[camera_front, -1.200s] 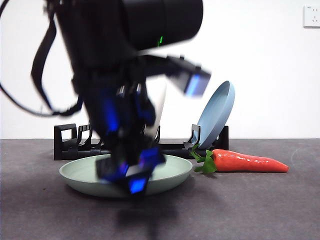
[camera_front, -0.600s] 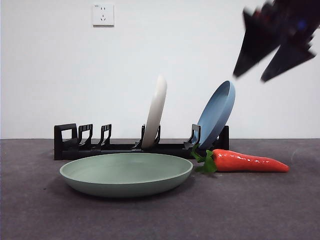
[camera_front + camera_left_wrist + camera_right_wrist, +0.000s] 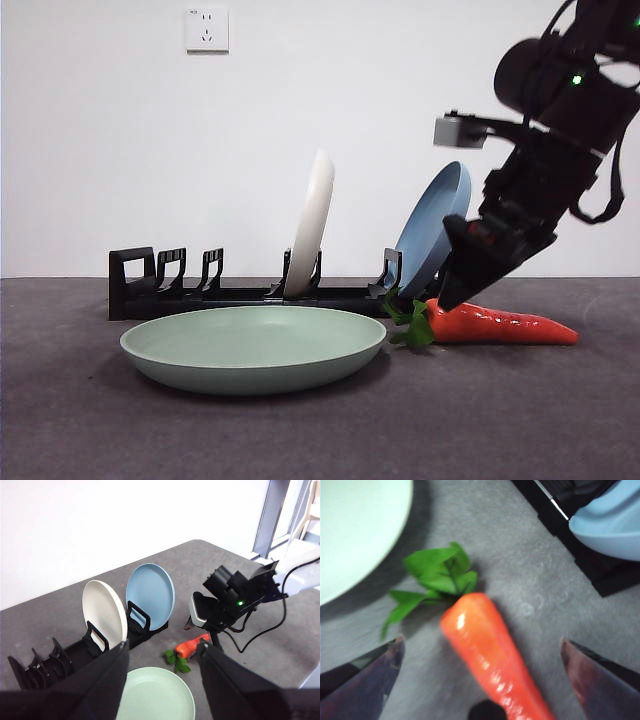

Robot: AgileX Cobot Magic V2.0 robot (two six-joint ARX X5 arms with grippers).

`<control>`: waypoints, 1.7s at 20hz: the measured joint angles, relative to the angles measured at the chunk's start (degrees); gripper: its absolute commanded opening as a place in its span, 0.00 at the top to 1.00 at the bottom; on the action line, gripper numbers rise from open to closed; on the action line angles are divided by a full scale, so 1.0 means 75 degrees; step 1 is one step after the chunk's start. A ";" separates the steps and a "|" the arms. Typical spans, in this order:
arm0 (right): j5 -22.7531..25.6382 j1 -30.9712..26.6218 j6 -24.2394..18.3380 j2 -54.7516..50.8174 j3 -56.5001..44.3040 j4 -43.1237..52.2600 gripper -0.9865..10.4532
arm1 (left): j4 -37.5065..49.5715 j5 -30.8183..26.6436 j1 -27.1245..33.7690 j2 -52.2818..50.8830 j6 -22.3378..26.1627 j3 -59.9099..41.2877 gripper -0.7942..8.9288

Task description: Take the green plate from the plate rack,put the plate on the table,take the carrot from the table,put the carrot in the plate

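The green plate [image 3: 250, 345] lies flat on the table [image 3: 320, 430] in front of the plate rack [image 3: 180, 290]. The carrot [image 3: 500, 325] lies to the right of the plate, its leaves toward it. My right gripper [image 3: 455, 285] hangs low over the carrot's thick end. In the right wrist view this gripper [image 3: 481, 646] is open, one jaw on each side of the carrot [image 3: 487, 655], not touching it. My left gripper [image 3: 162, 650] is open and empty, high above the table. Its view shows the green plate [image 3: 157, 697] and the carrot [image 3: 192, 646].
A cream-white plate [image 3: 312, 220] and a blue plate [image 3: 435, 225] stand upright in the rack, the blue one just behind the right gripper. The rack's left slots hold nothing. A wall stands behind the table.
The arm that stood over the green plate has lifted out of the front view, leaving the plate on the table. The right arm has come down from the top right to the carrot.
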 measured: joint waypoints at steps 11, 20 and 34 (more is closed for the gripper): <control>-0.0012 0.0000 -0.0029 0.0825 0.0000 0.0691 0.70 | -0.0367 -0.0020 0.0000 -0.0099 -0.0356 0.0000 0.68; -0.0064 0.0000 0.0487 0.0825 0.0000 0.0676 0.92 | -0.0385 -0.0017 0.0000 -0.0099 -0.0580 0.0000 0.68; 0.0044 0.3118 0.3244 -0.0542 0.0058 0.1603 0.92 | -0.0428 -0.0017 0.0000 -0.0099 -0.0577 0.0000 0.68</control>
